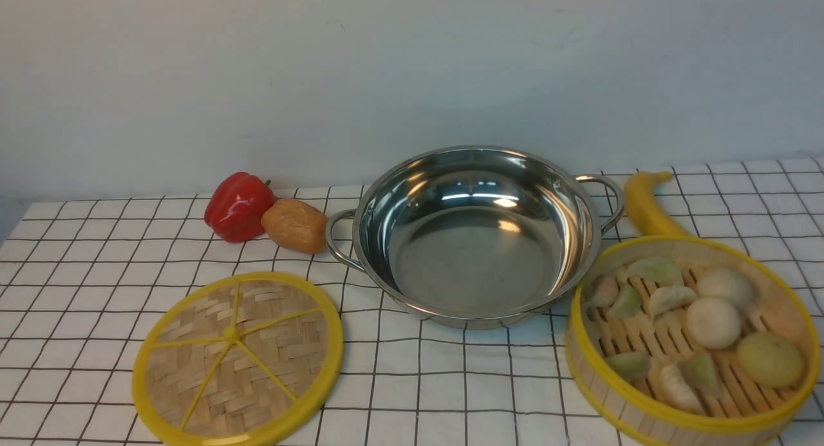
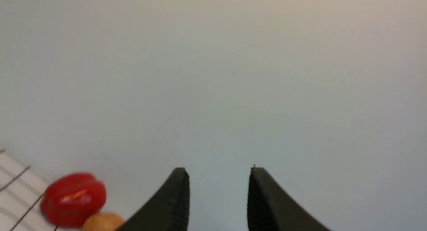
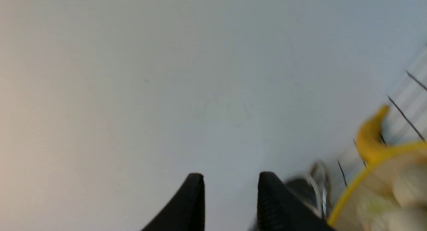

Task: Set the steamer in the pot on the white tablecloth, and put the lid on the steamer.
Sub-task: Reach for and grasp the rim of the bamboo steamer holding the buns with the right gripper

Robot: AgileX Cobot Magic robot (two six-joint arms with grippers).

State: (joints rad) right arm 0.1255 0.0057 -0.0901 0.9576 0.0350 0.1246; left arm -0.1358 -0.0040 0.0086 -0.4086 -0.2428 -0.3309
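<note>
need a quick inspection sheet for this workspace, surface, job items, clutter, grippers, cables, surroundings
surface: white tablecloth with a black grid, lying flat
job's things: pot upright and empty in the middle; steamer with dumplings and buns on the cloth to the pot's right, not in the pot; lid flat on the cloth at front left, apart from the pot
clutter: red pepper and brown potato-like item side by side near the pot's left handle; banana behind the steamer
grippers: left gripper open, empty; right gripper open, empty; neither shows in the front view
cables: nothing seen
surroundings: plain pale wall behind the table
</note>
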